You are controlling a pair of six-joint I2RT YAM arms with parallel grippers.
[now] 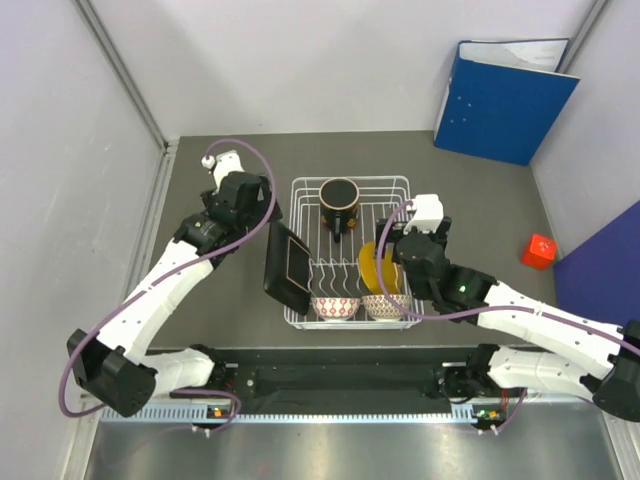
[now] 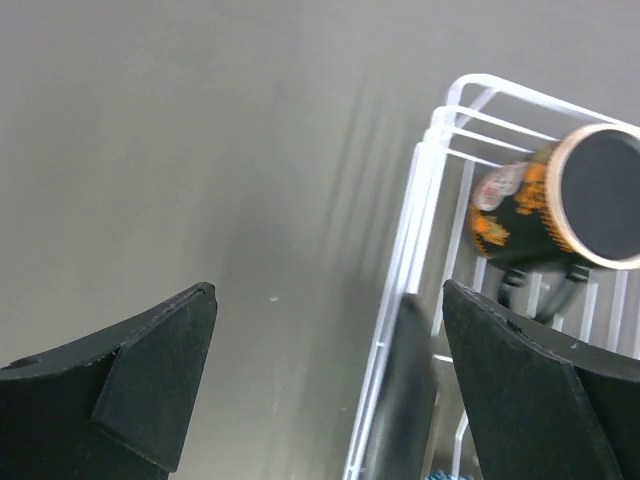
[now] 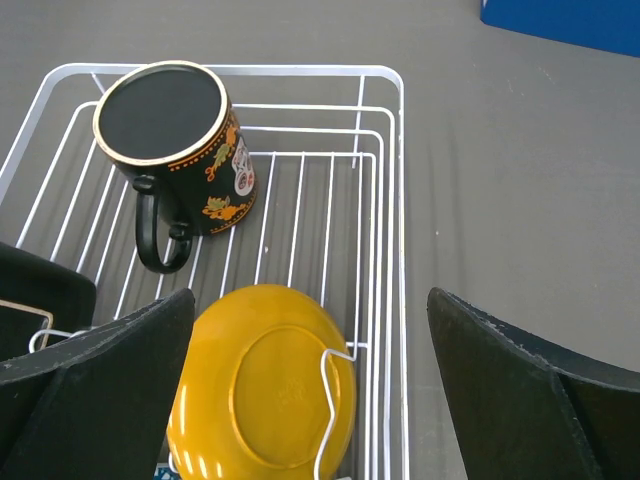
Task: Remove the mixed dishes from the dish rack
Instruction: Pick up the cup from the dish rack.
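Jaws of the left gripper [image 2: 328, 295] stood apart above the dish rack's [image 1: 350, 180] left edge, near the black square plate [image 1: 287, 265]; right gripper [image 3: 310, 300], likewise apart, hovered over the yellow plate [image 3: 265, 390].

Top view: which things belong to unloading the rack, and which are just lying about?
For the job: rack, mug, yellow plate, black plate, left bowl, right bowl.
Lying about: binder, cube.
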